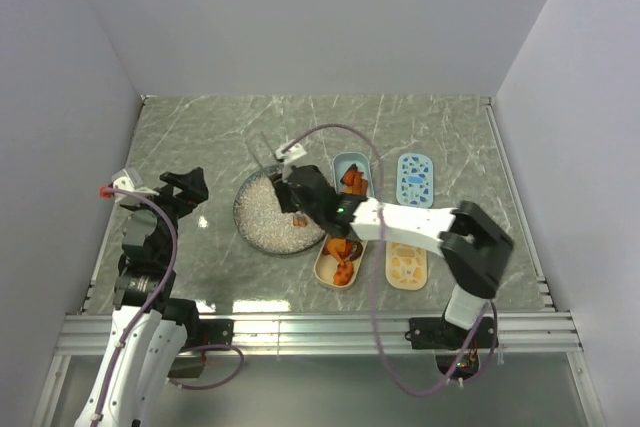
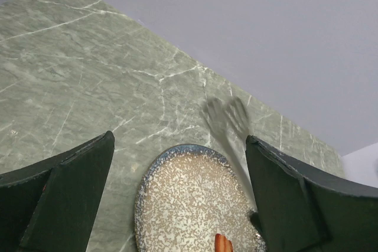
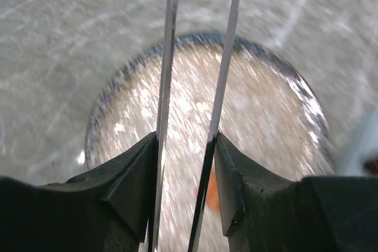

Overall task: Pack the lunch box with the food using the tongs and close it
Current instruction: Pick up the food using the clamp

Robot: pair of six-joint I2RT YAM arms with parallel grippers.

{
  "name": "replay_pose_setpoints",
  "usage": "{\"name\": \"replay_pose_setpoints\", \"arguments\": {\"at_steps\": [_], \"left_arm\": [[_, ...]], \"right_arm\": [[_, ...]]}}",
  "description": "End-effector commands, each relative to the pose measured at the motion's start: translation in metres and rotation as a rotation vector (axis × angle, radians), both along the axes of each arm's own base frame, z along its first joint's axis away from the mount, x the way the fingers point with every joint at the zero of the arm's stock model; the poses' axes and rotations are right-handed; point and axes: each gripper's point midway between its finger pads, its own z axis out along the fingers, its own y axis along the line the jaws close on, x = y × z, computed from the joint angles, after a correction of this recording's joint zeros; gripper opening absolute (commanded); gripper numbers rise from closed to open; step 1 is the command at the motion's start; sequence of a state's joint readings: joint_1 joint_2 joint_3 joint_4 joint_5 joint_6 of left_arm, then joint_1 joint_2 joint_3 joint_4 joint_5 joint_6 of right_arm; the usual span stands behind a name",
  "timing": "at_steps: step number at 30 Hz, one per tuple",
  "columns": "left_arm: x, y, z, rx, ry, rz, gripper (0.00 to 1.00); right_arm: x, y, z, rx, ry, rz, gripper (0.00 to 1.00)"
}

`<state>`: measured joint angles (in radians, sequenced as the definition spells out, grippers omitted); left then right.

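We see the table (image 1: 200, 137) as a grey-green, stone-look surface with white veins, smooth and faintly shiny. The plate (image 1: 262, 219) in the middle of the top view looks like glazed ceramic, speckled, with a darker rim. The tongs (image 3: 171, 57) are thin and glinting; whether they are metal or clear plastic we cannot tell. The left gripper (image 2: 179, 146) and the right gripper (image 3: 186, 140) both have fingers (image 3: 133, 175) of matt black plastic. The rail (image 1: 300, 332) along the bottom looks like brushed metal.
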<state>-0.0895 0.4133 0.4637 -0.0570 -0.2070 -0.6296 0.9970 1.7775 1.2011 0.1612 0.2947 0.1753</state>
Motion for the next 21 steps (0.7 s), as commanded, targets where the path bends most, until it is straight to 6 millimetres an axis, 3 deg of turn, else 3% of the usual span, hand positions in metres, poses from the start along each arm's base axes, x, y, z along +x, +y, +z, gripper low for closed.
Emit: {"name": "replay_pose_setpoints", "arguments": {"at_steps": [1, 2, 3, 6, 10, 17, 21], "left_arm": [[0.004, -0.003, 0.004, 0.009, -0.022, -0.01, 0.99], [0.006, -0.004, 0.011, 0.006, -0.049, -0.013, 0.99], [0.008, -0.004, 0.01, 0.01, -0.043, -0.014, 0.99], [0.011, -0.008, 0.007, 0.014, -0.034, -0.033, 0.99], [0.015, -0.01, 0.005, 0.021, -0.021, -0.042, 0.99], [0.02, -0.014, 0.001, 0.023, -0.008, -0.065, 0.99], [0.021, -0.015, 0.0, 0.024, -0.005, -0.072, 0.99]], "right_arm": [[-0.015, -0.036, 0.044, 0.104, -0.027, -0.082, 0.48], [-0.025, -0.046, 0.035, 0.084, -0.003, -0.087, 0.47], [-0.037, -0.054, 0.042, 0.089, 0.005, -0.082, 0.47], [-0.065, -0.071, 0.033, 0.066, 0.065, -0.092, 0.44], [-0.103, -0.081, 0.02, 0.02, 0.144, -0.09, 0.44], [-0.147, -0.095, 0.024, -0.026, 0.259, -0.03, 0.45], [-0.163, -0.115, 0.011, -0.075, 0.31, -0.044, 0.46]]}}
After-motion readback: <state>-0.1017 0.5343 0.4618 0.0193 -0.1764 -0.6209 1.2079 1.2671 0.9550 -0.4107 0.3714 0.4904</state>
